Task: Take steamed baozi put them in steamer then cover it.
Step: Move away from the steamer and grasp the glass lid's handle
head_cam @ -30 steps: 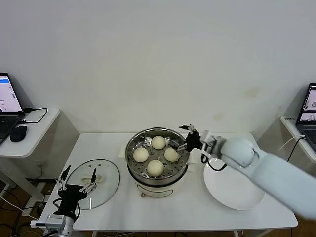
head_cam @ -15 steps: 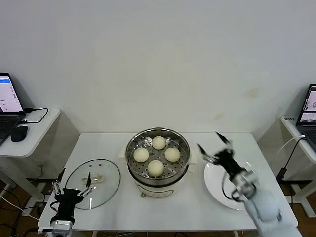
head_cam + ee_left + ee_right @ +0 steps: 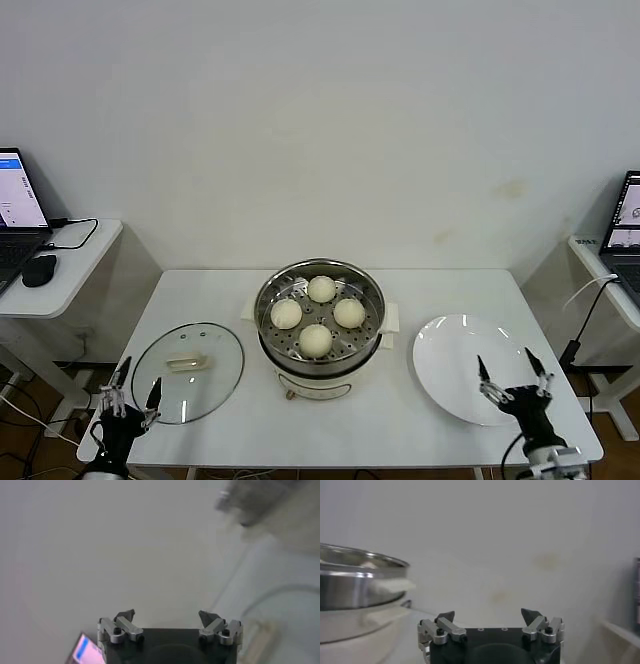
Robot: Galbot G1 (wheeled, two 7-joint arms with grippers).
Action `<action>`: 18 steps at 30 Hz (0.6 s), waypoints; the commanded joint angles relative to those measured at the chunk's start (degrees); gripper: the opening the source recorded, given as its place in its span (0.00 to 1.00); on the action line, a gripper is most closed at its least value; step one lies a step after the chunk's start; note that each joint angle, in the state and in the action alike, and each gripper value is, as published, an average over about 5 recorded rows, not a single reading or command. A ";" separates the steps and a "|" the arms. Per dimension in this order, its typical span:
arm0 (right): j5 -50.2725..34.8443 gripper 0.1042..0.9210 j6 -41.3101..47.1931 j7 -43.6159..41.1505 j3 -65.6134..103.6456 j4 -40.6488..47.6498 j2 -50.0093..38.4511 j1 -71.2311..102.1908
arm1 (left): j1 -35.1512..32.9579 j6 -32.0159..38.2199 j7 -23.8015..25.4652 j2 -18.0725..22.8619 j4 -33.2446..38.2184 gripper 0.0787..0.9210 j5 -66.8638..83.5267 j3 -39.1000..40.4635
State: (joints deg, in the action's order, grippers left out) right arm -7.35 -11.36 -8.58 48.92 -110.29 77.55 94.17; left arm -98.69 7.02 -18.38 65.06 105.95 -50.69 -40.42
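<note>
Four cream-white steamed baozi [image 3: 316, 340] sit on the perforated tray inside the steel steamer [image 3: 273, 352], which stands uncovered at the table's middle. The cover [image 3: 188, 372], a clear glass lid with a cream handle, lies flat on the table to the left. My left gripper [image 3: 129, 390] is open and empty at the front left edge, just beside the cover's rim. My right gripper [image 3: 513, 374] is open and empty at the front right, over the near edge of the white plate [image 3: 450, 352]. In the right wrist view the steamer [image 3: 350, 582] shows to one side of my right gripper [image 3: 489, 615].
The white plate is bare. Side desks with laptops [image 3: 18, 195] stand off to the left and at the far right edge [image 3: 625, 215]. A wall rises behind the table.
My right gripper has pulled back from the steamer's right rim, across the plate, down to the front right edge. My left gripper has sunk lower toward the front left corner.
</note>
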 commanded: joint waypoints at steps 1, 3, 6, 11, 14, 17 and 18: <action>2.08 0.88 -2.39 1.94 4.94 -0.59 5.37 3.77 | 6.41 2.67 -1.79 -3.33 -13.09 0.88 -16.59 4.18; 2.22 0.88 -2.40 2.04 4.87 -0.72 5.99 3.91 | 8.24 2.42 -1.49 -3.62 -14.26 0.88 -16.31 5.19; 2.58 0.88 -2.50 2.03 4.73 -0.73 7.01 4.06 | 10.55 1.87 -0.72 -4.28 -15.13 0.88 -15.47 6.68; 3.47 0.88 -3.13 1.72 4.70 0.06 8.30 3.83 | 15.79 1.53 -0.34 -5.09 -18.68 0.88 -14.05 9.50; 3.71 0.88 -3.23 1.67 4.74 0.09 8.87 3.76 | 19.40 1.39 -0.22 -5.25 -21.24 0.88 -13.92 10.58; 3.62 0.88 -3.18 1.61 4.97 0.08 9.18 3.78 | 22.43 1.22 0.09 -5.73 -23.35 0.88 -13.53 11.61; 3.60 0.88 -3.20 1.58 5.08 0.13 9.26 3.80 | 23.22 1.14 0.21 -5.90 -23.83 0.88 -13.41 11.95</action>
State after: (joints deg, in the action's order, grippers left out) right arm -4.48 -13.91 -7.34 52.96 -110.35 84.99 97.24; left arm -85.42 7.96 -18.41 60.45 89.95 -62.15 -32.26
